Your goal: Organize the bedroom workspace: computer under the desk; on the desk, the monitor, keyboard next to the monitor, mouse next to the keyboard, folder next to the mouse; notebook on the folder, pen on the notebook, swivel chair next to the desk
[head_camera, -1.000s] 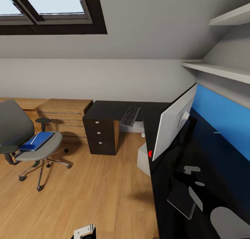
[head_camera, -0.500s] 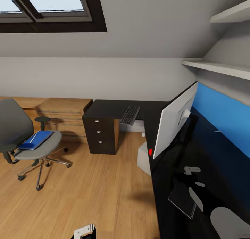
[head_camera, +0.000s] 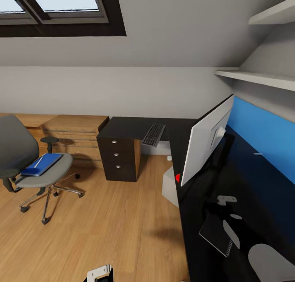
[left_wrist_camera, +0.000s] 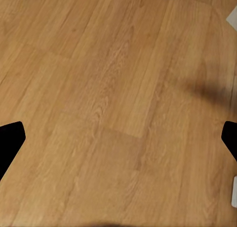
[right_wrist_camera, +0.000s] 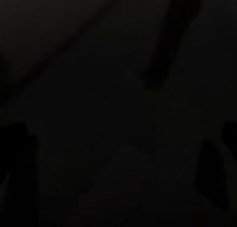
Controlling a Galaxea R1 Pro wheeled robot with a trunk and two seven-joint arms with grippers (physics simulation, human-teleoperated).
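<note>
Black fingertips [left_wrist_camera: 11, 140] of our left gripper [left_wrist_camera: 118, 143] sit spread wide over bare wood floor [left_wrist_camera: 113, 88], holding nothing; our right fingers' state we cannot tell. Beyond, the blue folder [head_camera: 42, 164] with the pen [head_camera: 38, 162] waits on the swivel chair [head_camera: 35, 167], well apart from the worktop [head_camera: 196, 216], where the notebook [head_camera: 216, 234], monitor [head_camera: 207, 140] and keyboard [head_camera: 153, 135] already lie.

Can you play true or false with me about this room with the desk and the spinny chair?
1. The blue folder lies on the swivel chair. True.
2. The keyboard is on the floor. False: it lies on the desk, poking over the edge.
3. The monitor stands on the desk. True.
4. The notebook sits on the folder. False: it lies on the desk, far from the chair.
</note>
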